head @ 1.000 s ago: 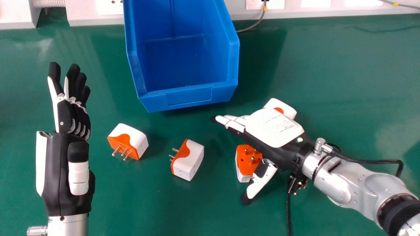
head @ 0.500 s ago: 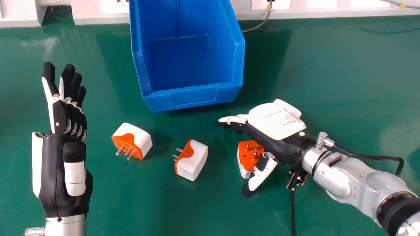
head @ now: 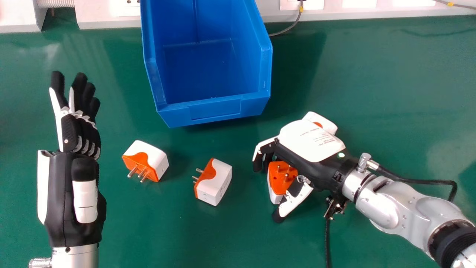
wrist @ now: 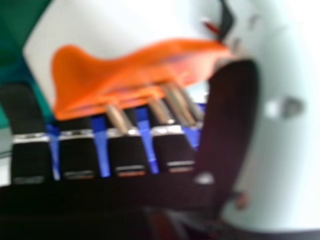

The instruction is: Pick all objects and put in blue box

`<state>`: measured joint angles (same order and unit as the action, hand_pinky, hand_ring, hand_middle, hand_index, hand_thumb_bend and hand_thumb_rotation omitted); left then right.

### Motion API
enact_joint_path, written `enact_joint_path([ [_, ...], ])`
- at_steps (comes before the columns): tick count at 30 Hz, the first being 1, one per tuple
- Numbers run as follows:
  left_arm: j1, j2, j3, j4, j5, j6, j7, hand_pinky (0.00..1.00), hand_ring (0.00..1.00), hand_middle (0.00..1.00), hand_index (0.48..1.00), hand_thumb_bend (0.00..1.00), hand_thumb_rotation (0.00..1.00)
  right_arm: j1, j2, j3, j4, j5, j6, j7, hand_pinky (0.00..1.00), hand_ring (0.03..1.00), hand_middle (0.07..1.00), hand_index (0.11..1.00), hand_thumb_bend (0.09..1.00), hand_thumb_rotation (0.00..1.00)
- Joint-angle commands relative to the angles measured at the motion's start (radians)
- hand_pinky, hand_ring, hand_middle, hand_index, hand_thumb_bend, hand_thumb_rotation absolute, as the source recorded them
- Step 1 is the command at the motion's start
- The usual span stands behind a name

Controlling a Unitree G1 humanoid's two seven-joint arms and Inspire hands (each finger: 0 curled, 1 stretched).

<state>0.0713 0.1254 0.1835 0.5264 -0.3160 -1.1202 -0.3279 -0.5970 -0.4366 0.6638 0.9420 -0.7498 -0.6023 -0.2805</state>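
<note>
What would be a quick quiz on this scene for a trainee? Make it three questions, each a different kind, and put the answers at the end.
1. How many plug adapters can be seen on the green table?
2. True or false: the left hand is inside the blue box.
3. Fill in the blank: the adapter beneath the right hand has its metal pins pointing ____ from the table.

Key: 1. Four; 2. False; 3. Up
</note>
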Motion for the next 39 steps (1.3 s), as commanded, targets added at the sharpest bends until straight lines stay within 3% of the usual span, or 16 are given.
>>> enact_joint_path([
  [1, -0.003, -0.002, 0.0, -0.017, -0.005, -0.007, -0.008, 1.0, 1.0, 1.0, 1.0, 0.83, 0.96, 0.036, -0.04, 0.016, 0.028, -0.059, 0.07, 0.019, 0.36, 0.403, 0.486, 0.536, 0.593, 0.01],
  [9, 0.0, -0.003, 0.0, -0.019, -0.007, -0.008, -0.009, 1.0, 1.0, 1.0, 1.0, 0.82, 0.95, 0.04, -0.048, 0.009, 0.003, -0.056, 0.061, 0.014, 0.35, 0.392, 0.47, 0.522, 0.561, 0.0],
  [14, -0.001, -0.005, 0.002, -0.016, 0.0, -0.01, -0.005, 1.0, 1.0, 1.0, 1.0, 0.81, 0.94, 0.046, -0.065, -0.023, -0.04, -0.021, 0.047, 0.039, 0.35, 0.395, 0.466, 0.513, 0.545, 0.0],
  [26, -0.005, -0.008, 0.003, -0.005, 0.013, -0.015, 0.001, 1.0, 1.0, 1.0, 1.0, 0.81, 0.94, 0.149, -0.117, -0.196, -0.305, 0.154, 0.033, 0.262, 0.37, 0.404, 0.47, 0.51, 0.53, 0.0],
  [39, -0.006, -0.011, 0.005, -0.004, 0.028, -0.008, 0.007, 1.0, 1.0, 1.0, 1.0, 0.8, 0.93, 0.203, -0.135, -0.317, -0.562, 0.245, 0.089, 0.467, 0.38, 0.398, 0.484, 0.517, 0.522, 0.0],
])
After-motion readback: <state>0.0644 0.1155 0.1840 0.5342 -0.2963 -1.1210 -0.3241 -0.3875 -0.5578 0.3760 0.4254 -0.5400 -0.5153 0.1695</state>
